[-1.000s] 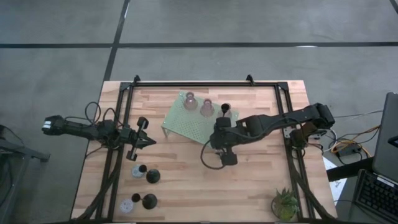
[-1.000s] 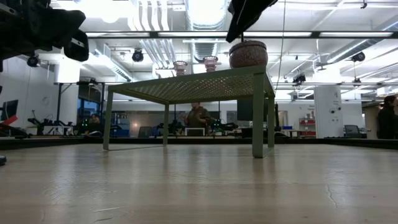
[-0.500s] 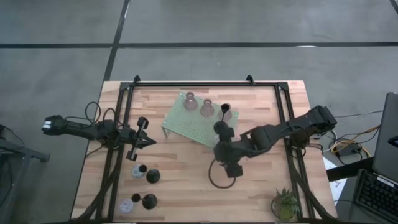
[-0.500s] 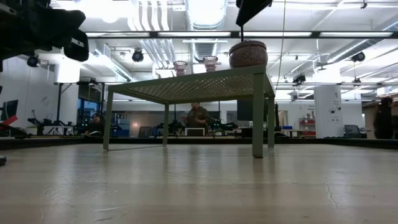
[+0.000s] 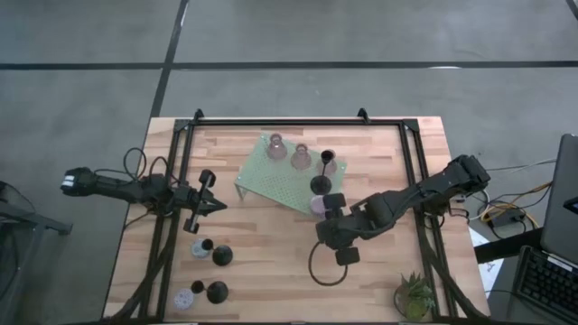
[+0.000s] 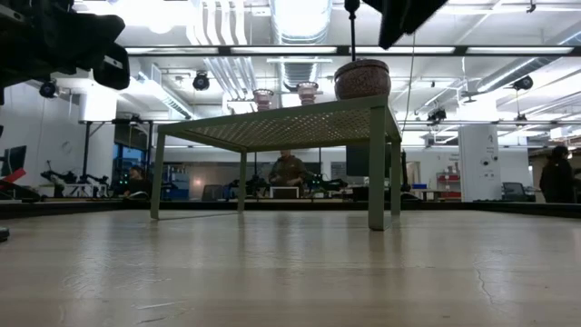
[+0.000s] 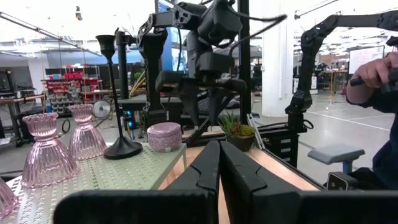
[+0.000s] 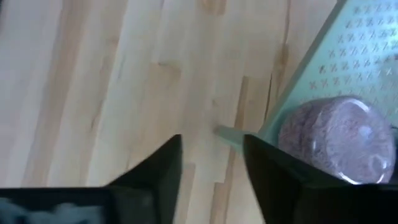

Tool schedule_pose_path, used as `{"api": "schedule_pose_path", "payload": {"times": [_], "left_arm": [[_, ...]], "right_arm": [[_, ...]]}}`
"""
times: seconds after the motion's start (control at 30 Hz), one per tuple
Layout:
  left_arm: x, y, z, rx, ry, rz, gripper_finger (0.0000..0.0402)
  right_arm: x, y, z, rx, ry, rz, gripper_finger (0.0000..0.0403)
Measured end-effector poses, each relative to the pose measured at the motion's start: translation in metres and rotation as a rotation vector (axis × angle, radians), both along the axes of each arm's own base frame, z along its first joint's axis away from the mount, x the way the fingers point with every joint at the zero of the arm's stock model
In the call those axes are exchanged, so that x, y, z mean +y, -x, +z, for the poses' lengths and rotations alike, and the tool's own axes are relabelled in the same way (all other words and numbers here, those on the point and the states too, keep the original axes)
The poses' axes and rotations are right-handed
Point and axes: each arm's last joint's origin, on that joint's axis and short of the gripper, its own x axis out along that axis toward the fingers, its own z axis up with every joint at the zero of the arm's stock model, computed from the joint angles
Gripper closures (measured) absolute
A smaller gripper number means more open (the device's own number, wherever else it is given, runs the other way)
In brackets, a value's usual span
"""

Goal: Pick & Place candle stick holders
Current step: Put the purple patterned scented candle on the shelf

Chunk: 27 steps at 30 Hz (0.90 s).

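Observation:
A pale green perforated stand (image 5: 280, 181) carries two pink glass holders (image 5: 275, 144) (image 5: 300, 156), one black slim-stemmed holder (image 5: 327, 159) (image 5: 321, 185) and a squat lavender holder (image 5: 318, 205) at its near right corner. Several more holders, black and pale ones (image 5: 221, 256) (image 5: 185, 297), stand on the table at the near left. My right gripper (image 8: 211, 174) is open and empty, above the bare table just near of the lavender holder (image 8: 336, 140). My left gripper (image 7: 219, 168) is shut and empty, left of the stand (image 7: 124, 180).
A spiky green potted plant (image 5: 414, 296) stands at the near right corner. A dark cable loop (image 5: 327, 267) hangs under my right arm. A black frame (image 5: 176, 181) runs along the table's sides. A person's hand (image 7: 373, 68) shows beyond the table.
My right gripper has moved away from the stand toward the table's near edge and a little right. The lavender holder stays on the stand's corner.

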Motion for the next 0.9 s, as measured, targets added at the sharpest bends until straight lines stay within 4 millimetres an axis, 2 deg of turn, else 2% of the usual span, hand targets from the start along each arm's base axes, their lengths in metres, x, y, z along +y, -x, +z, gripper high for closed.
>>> {"api": "schedule_pose_path", "payload": {"times": [0.27, 0.9], "left_arm": [[0.000, 0.000, 0.000, 0.000, 0.000, 0.000, 0.0386], [0.000, 0.000, 0.000, 0.000, 0.000, 0.000, 0.0386]], "right_arm": [[-0.003, 0.001, -0.010, 0.015, 0.055, 0.021, 0.0384], [-0.017, -0.002, -0.016, 0.023, 0.147, -0.004, 0.0394]]}}
